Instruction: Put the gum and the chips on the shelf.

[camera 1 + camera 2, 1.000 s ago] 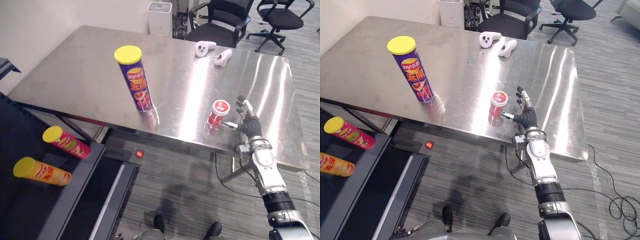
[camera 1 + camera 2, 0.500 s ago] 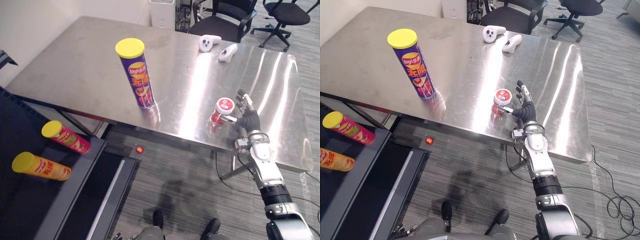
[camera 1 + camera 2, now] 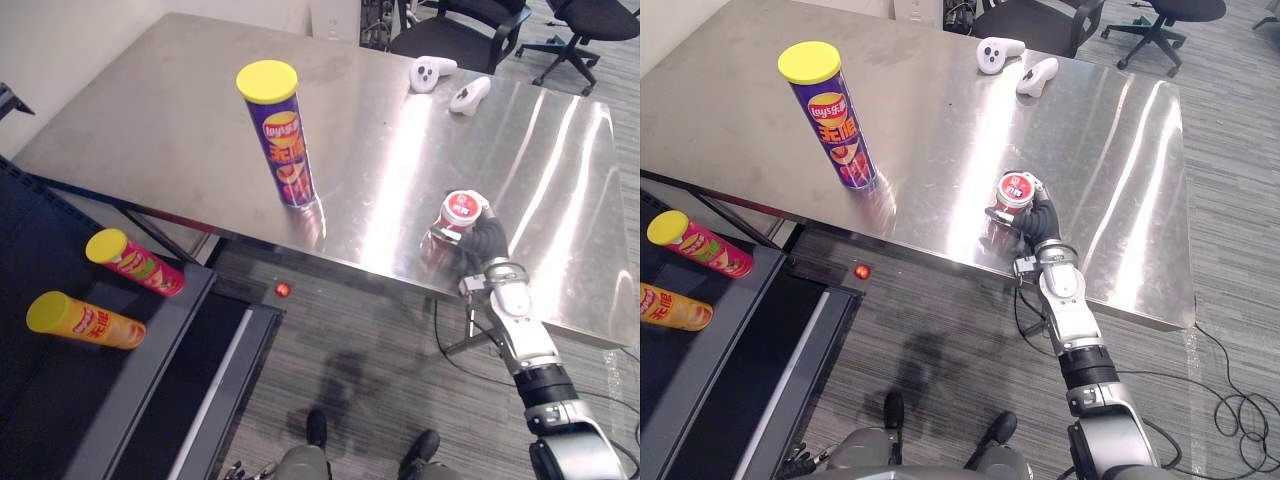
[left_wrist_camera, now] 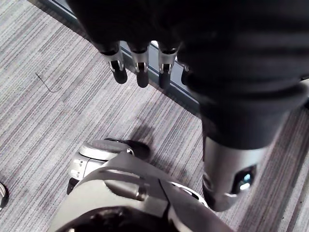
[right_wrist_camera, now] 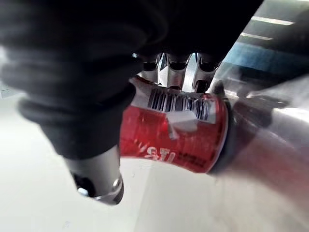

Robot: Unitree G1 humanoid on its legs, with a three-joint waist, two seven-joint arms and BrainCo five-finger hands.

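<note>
In the left eye view, your right hand (image 3: pixel 486 240) sits right of centre, at the near edge of the steel table (image 3: pixel 170 110), wrapped against the gum tub (image 3: pixel 462 213). The forearm rises to it from the lower right corner, with the wrist about level with the table edge. The purple chips can (image 3: pixel 282 140) stands upright at upper centre, well apart from the hand. The dark shelf (image 3: pixel 60 410) fills the lower left and already has a pink can (image 3: pixel 135 263) and an orange can (image 3: pixel 85 320) standing on it.

The step appears to be securing the gum. Seat the grip low on the tub's body rather than on the lid, then lift straight up before swinging towards the lower left, so that the tub clears the table edge.

In the right eye view, the tub (image 3: pixel 1016 192) is upright at centre. The hand (image 3: pixel 1042 222) hugs its right side, and the dark wrist cover is turned towards you.

In the left wrist view, your left hand (image 4: pixel 141 67) hangs idle over the carpet. Its fingers are relaxed and hold nothing.

In the right wrist view, the fingers (image 5: pixel 181 65) curl round the far side of the red tub (image 5: pixel 178 130) and the thumb (image 5: pixel 96 176) crosses the near side, so the hand has it enclosed. I judge the hold to be light. Squeeze evenly, because a small smooth tub may twist out of a one-sided pinch.
</note>
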